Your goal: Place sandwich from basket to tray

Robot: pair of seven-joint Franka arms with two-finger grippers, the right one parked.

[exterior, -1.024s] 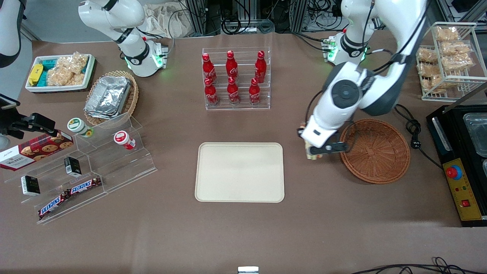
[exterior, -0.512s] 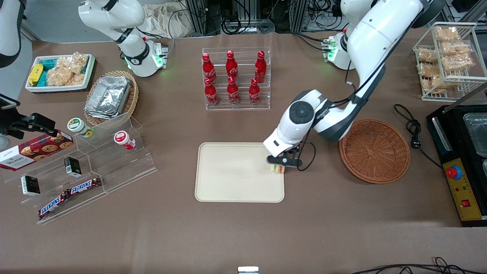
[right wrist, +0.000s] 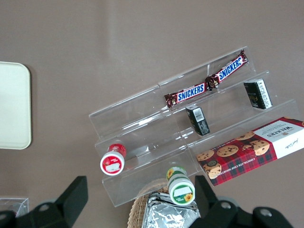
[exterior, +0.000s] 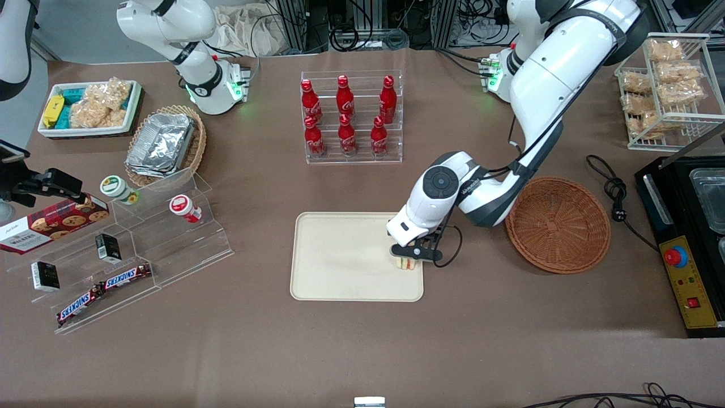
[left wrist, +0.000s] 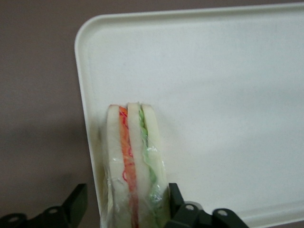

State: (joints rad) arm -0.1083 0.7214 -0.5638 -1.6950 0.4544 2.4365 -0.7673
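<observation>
The sandwich [left wrist: 135, 166] is a wrapped wedge: three pale bread slices standing on edge, an orange-red layer in one gap and green leaf in the other, under clear film. In the wrist view one black finger [left wrist: 173, 197] presses against its green-side slice, while the other finger stands slightly off the wrap. So the gripper [exterior: 409, 256] is opening wide around the sandwich, right of centre in the front frame. It sits low over the edge of the cream tray [exterior: 340, 266] nearest the wicker basket [exterior: 558, 224]; the sandwich touches the tray.

Going left to right in the front frame: a clear stepped shelf [exterior: 164, 249] at the left carries Snickers bars [exterior: 127, 276] and small jars. A rack of red cola bottles [exterior: 346, 119] stands above the tray. The round reddish-brown basket lies at the right, well apart from the sandwich. Nothing lies on the tray's bare surface beside the sandwich.
</observation>
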